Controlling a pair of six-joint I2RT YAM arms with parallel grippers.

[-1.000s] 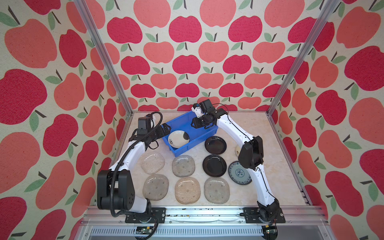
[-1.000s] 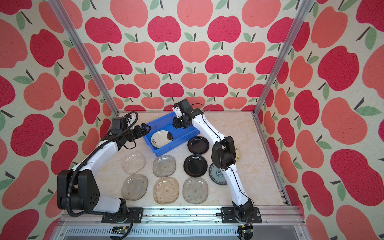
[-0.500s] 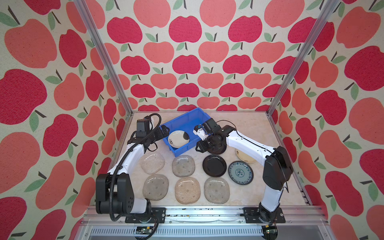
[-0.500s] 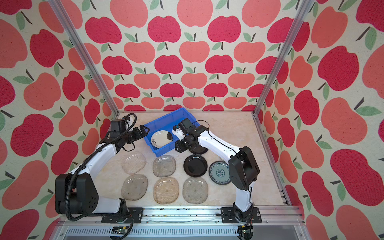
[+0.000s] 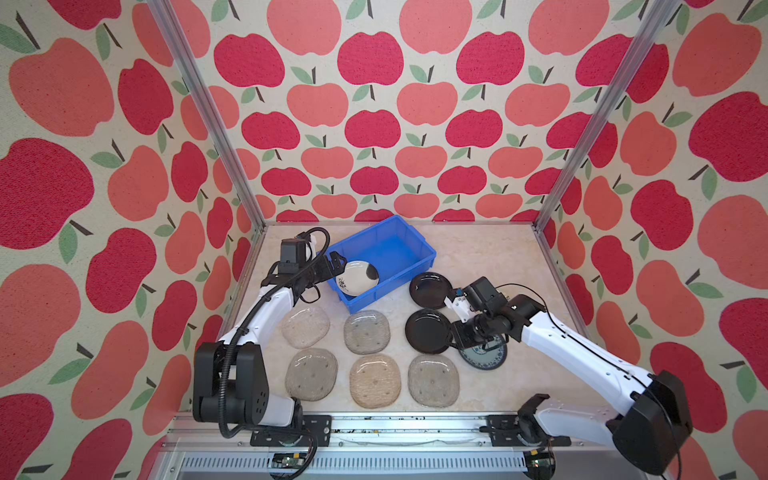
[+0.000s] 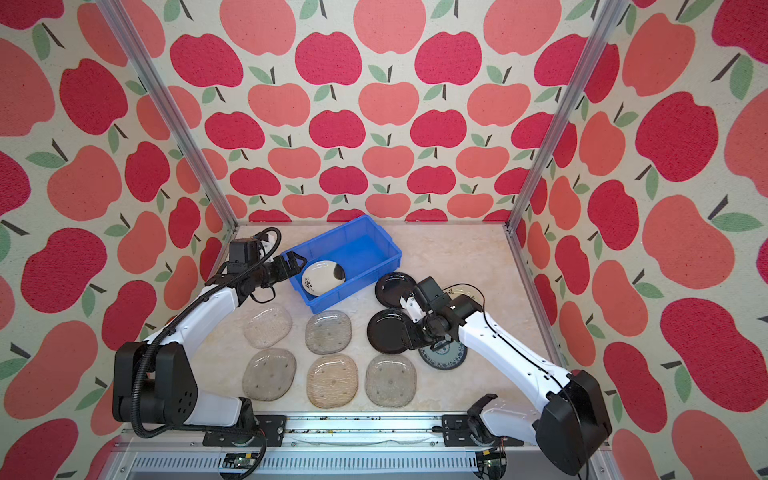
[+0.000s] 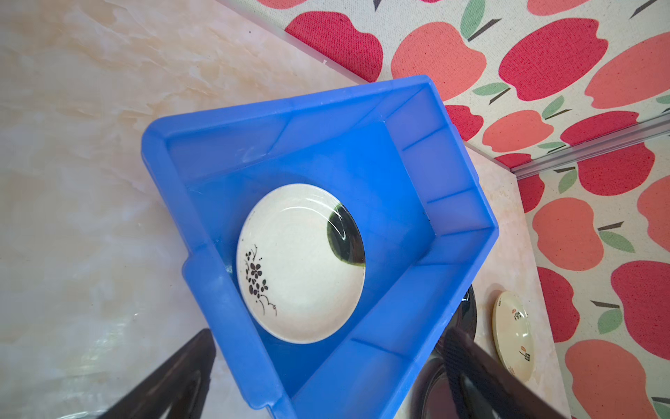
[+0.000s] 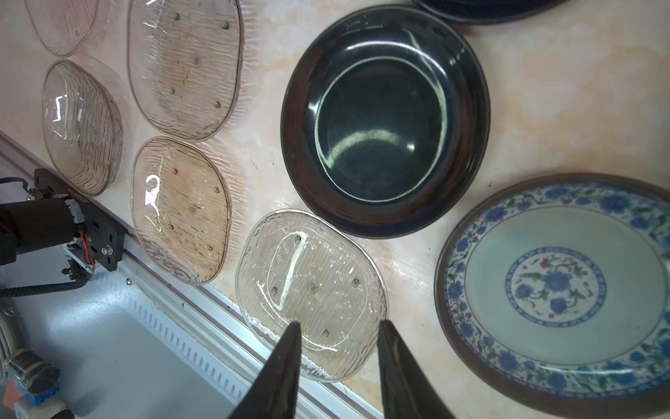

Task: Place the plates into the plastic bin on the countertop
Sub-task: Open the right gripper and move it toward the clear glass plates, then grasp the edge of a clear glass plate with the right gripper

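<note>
Plates were mostly outside the bin. Only the white plate lay flat on its floor, at the end nearer the bottom of the frame. It was round and glossy, with a dark blotch at one edge and a black flower sprig opposite.

Your left gripper stood at the bin's left corner, jaws at their widest and empty. In the left wrist view one finger showed on either side of that corner, which I'd judge suited steadying the bin or keeping clear of its rim.

Your right gripper hung right of centre, just beside the lower black plate and near the blue-white plate. Its jaws were narrowly apart with nothing between them, a gap fit for pinching a thin rim.

Five glass plates lay in two rows at centre bottom of the countertop, none touching, so each rim was reachable. The cream plate lay to the right of the upper black plate.
</note>
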